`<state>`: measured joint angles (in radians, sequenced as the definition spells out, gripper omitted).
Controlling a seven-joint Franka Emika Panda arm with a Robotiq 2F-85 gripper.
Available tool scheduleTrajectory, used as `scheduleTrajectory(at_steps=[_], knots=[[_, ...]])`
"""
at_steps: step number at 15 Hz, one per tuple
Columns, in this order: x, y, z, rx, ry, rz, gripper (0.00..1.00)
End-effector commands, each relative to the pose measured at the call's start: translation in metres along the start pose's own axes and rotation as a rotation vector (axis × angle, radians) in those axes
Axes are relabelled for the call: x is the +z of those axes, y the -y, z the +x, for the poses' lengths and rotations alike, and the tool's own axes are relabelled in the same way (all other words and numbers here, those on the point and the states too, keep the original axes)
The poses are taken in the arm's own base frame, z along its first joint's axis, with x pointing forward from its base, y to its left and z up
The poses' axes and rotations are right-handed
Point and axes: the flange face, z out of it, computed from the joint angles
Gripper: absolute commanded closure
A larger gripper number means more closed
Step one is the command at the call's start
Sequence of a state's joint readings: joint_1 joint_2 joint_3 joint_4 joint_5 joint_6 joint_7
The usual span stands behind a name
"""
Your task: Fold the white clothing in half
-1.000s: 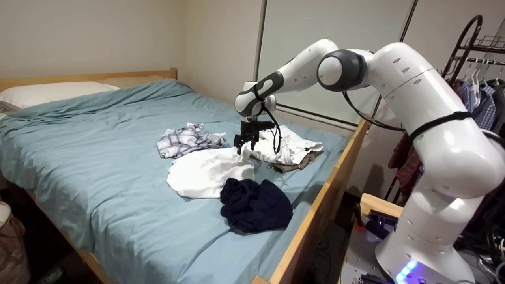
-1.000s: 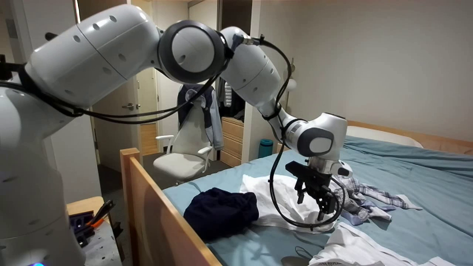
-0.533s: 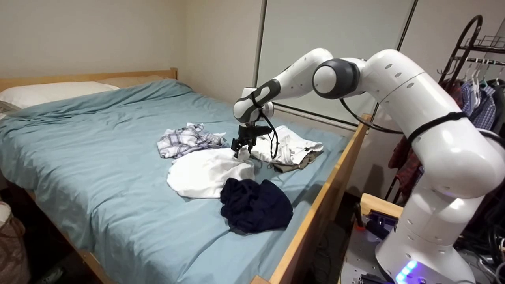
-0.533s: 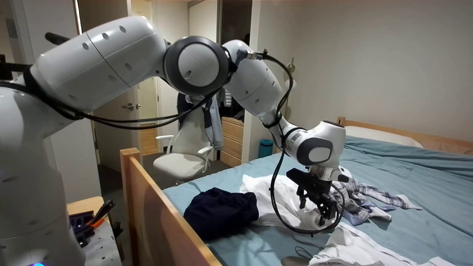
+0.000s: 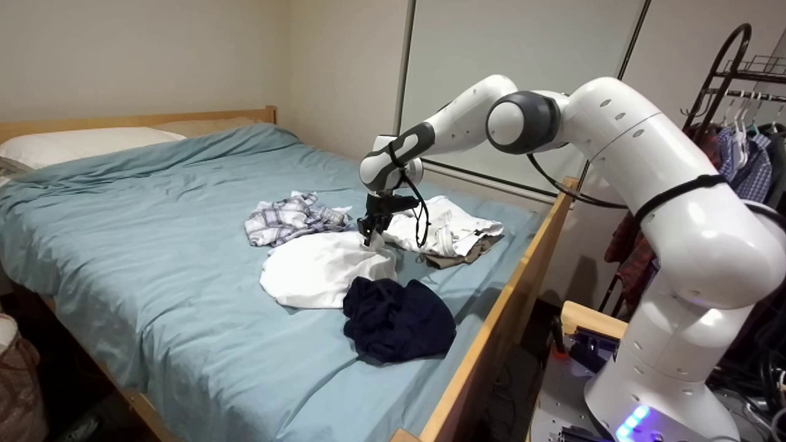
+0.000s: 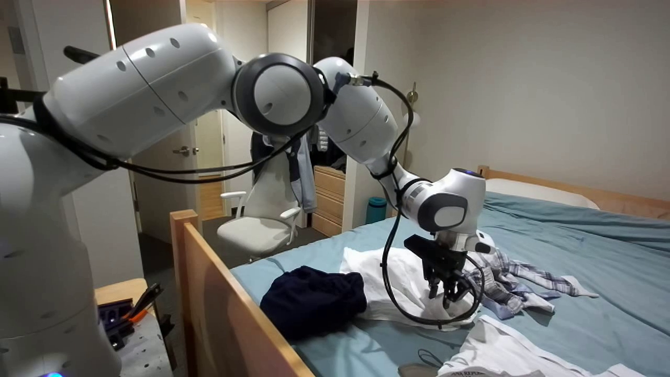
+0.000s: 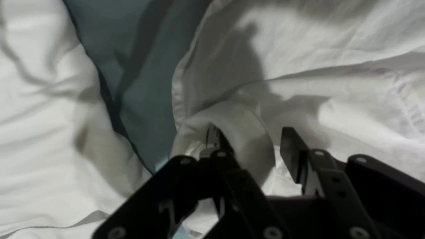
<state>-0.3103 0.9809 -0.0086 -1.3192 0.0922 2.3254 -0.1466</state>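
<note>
The white clothing (image 5: 319, 270) is spread, rumpled, on the blue bed cover and shows in both exterior views (image 6: 377, 272). Over its edge near the second white pile, my gripper (image 5: 371, 239) points down with its fingertips at the cloth. In the wrist view a raised fold of the clothing (image 7: 247, 127) curls around the left finger and stands between the fingers. The gripper (image 7: 252, 142) is partly open: a gap shows between that fold and the right finger (image 7: 292, 149). The left fingertip is partly covered by cloth.
A navy garment (image 5: 399, 319) overlaps the white clothing's near edge. A plaid shirt (image 5: 291, 221) lies beyond it. Another white pile (image 5: 454, 227) rests on something brown, close by in the wrist view (image 7: 43, 132). The wooden footboard (image 6: 235, 309) stands between the arm's base and the bed.
The arm has come down to the white clothing and shifted slightly. My fingers have drawn closer together, with a fold of cloth rising between them.
</note>
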Motion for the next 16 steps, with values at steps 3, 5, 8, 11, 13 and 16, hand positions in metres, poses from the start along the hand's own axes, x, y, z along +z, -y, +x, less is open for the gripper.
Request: scheduleTrajectory(at_steps=[3, 5, 8, 11, 13, 16], knots=[[-0.038, -0.033, -0.002, 0.027, -0.041, 0.018, 0.92], [-0.057, -0.059, -0.001, 0.07, -0.052, 0.003, 0.95], [-0.105, -0.107, 0.0, 0.162, -0.089, 0.002, 0.93], [-0.172, -0.15, -0.001, 0.252, -0.153, 0.0, 0.91], [-0.224, -0.175, -0.005, 0.311, -0.208, -0.014, 0.92], [-0.302, -0.221, -0.018, 0.471, -0.301, -0.072, 0.93]])
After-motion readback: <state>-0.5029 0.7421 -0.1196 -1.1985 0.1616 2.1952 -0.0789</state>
